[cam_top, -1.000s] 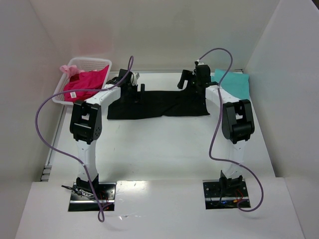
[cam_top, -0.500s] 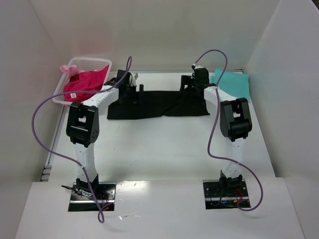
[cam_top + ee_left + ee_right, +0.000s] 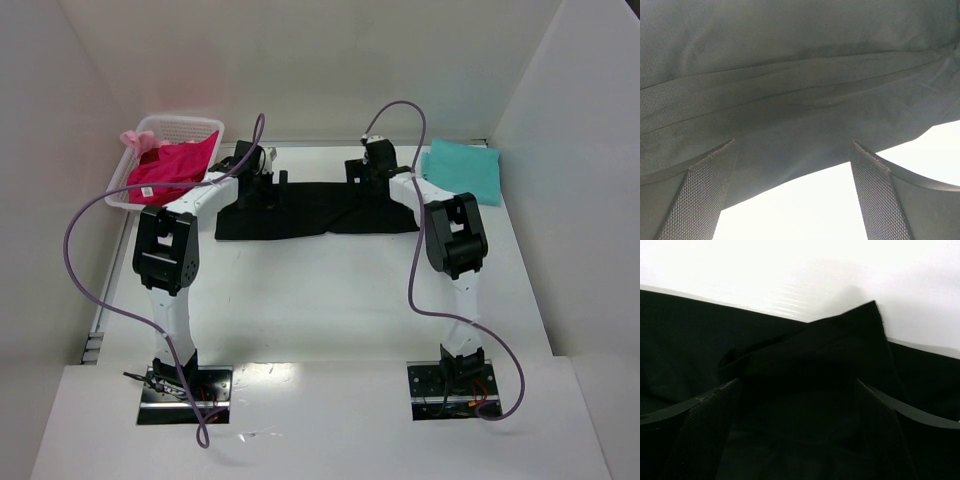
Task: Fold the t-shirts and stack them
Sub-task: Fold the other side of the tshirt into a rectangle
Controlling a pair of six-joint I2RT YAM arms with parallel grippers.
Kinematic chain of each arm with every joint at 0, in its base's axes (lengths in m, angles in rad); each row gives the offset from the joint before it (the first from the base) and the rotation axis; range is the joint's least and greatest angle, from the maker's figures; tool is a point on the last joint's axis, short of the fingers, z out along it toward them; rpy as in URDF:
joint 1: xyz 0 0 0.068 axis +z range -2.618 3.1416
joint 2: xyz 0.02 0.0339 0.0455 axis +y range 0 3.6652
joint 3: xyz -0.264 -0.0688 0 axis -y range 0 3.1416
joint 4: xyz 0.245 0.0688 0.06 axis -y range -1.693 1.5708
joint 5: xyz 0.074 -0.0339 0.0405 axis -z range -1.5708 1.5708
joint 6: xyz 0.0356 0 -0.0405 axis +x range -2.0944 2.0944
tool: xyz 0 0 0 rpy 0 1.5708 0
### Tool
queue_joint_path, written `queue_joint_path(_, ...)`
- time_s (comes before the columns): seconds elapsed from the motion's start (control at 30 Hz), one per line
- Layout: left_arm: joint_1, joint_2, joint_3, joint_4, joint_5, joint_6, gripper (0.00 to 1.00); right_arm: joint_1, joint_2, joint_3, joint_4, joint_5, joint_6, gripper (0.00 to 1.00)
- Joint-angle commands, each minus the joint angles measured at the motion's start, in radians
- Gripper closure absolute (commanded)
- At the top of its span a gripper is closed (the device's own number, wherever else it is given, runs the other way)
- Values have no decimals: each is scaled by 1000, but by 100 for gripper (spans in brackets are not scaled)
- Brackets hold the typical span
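The black t-shirt [image 3: 318, 208] lies flat as a long strip across the far middle of the table. My left gripper [image 3: 268, 180] is open at the shirt's far left edge; in the left wrist view its fingers [image 3: 700, 195] straddle the cloth's edge [image 3: 790, 100]. My right gripper [image 3: 360, 170] is open over the shirt's far edge, right of middle; its fingers [image 3: 705, 435] stand apart over a raised fold of black cloth [image 3: 840, 350]. The teal t-shirt [image 3: 462, 168] lies folded at the far right. The magenta-pink t-shirt [image 3: 170, 168] with a white tag lies in the basket.
A white lattice basket [image 3: 152, 130] stands at the far left corner of the table. White walls close in the left, far and right sides. Purple cables loop above both arms.
My right gripper has moved left along the shirt's far edge, off the teal shirt's side. The left gripper has hardly moved.
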Motion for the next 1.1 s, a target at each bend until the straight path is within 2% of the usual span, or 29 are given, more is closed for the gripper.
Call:
queue_joint_path(0.0, 3, -36, -2, 15, -1, 9, 1, 21, 26, 69, -26, 60, -41, 1)
queue_joint_path(0.23, 3, -26, 8, 15, -1, 19, 1, 21, 58, 110, -54, 78, -42, 1)
queue_joint_path(0.3, 13, -26, 8, 6, -1, 19, 1, 21, 59, 119, -54, 127, -13, 1)
queue_joint_path(0.47, 23, -46, 18, -3, -11, 84, 1, 21, 3, 133, -45, 101, 87, 1)
queue_joint_path(0.6, 34, -86, 44, -25, -32, 274, 1, 21, -58, 176, -61, 67, 132, 1)
queue_joint_path(0.63, 34, -86, 44, -25, -49, 389, 1, 21, -94, 167, -61, 29, 145, 1)
queue_joint_path(0.73, 34, -82, 69, -55, -141, 567, 1, 21, -154, 115, -61, -9, 167, 1)
queue_joint_path(0.8, 46, -60, 105, -56, -173, 630, 1, 21, -213, 70, -61, -22, 192, 1)
queue_joint_path(0.83, 56, -60, 119, -56, -164, 652, 1, 21, -231, 20, -49, -31, 204, 1)
queue_joint_path(0.93, 80, -37, 159, -79, -16, 756, 1, 21, -302, -69, -23, -31, 204, 1)
queue_joint_path(1.07, 100, -2, 170, -132, 55, 874, 3, 21, -375, -143, -23, 1, 225, 1)
